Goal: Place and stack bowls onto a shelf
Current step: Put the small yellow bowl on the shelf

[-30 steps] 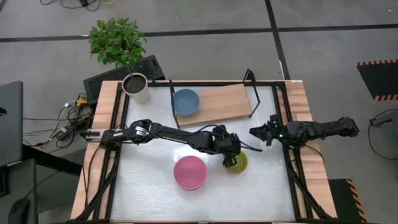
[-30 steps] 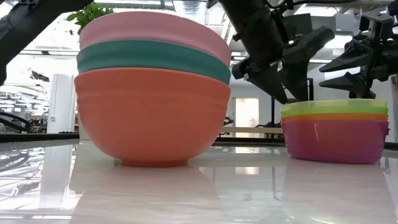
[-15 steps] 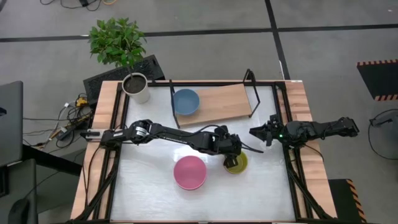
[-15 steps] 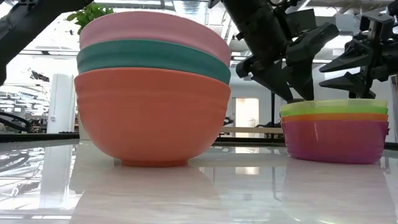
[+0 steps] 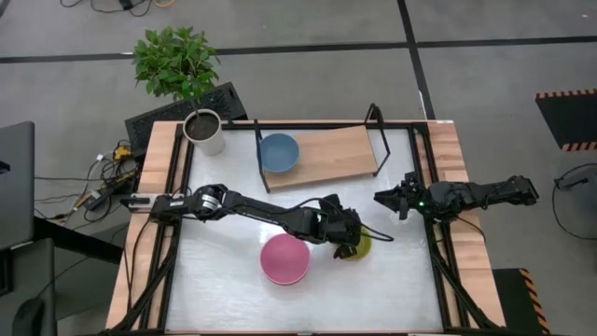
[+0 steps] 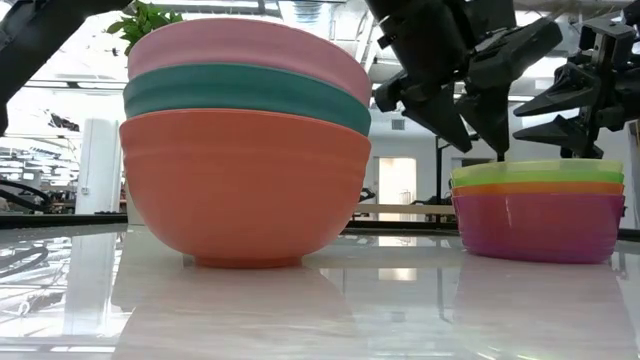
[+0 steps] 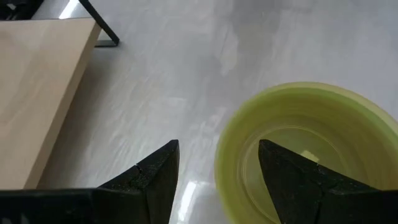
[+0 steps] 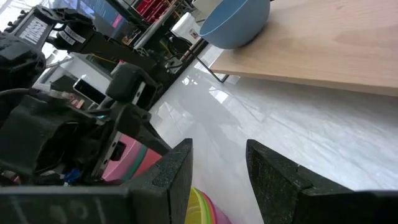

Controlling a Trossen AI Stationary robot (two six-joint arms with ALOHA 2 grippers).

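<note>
Fingers (image 7: pixel 292 180) of left gripper (image 5: pixel 347 245) spread astride near rim of yellow-green bowl (image 5: pixel 358 246) on table (image 5: pixel 224 280), stack directly beneath; right gripper (image 5: pixel 384 199) part open, parked farther off.

The shelf (image 5: pixel 340 155) stands at the far middle of the surface (image 5: pixel 224 280), with one bowl (image 5: pixel 279 152) on its left end. A plant pot (image 5: pixel 204 132) sits at the surface's far left corner, left of the shelf. Nearer the front, a three-bowl stack (image 5: pixel 284 259) stands just left of centre, and a second bowl stack (image 5: pixel 359 247) lies just to its right, the two apart. The left gripper (image 5: pixel 347 245) hangs over the second stack's left rim, one of its fingers (image 7: pixel 298 180) over the top bowl's inside, the other outside the rim. The right gripper (image 5: pixel 382 198) waits at the surface's right edge, right of the shelf.
</note>
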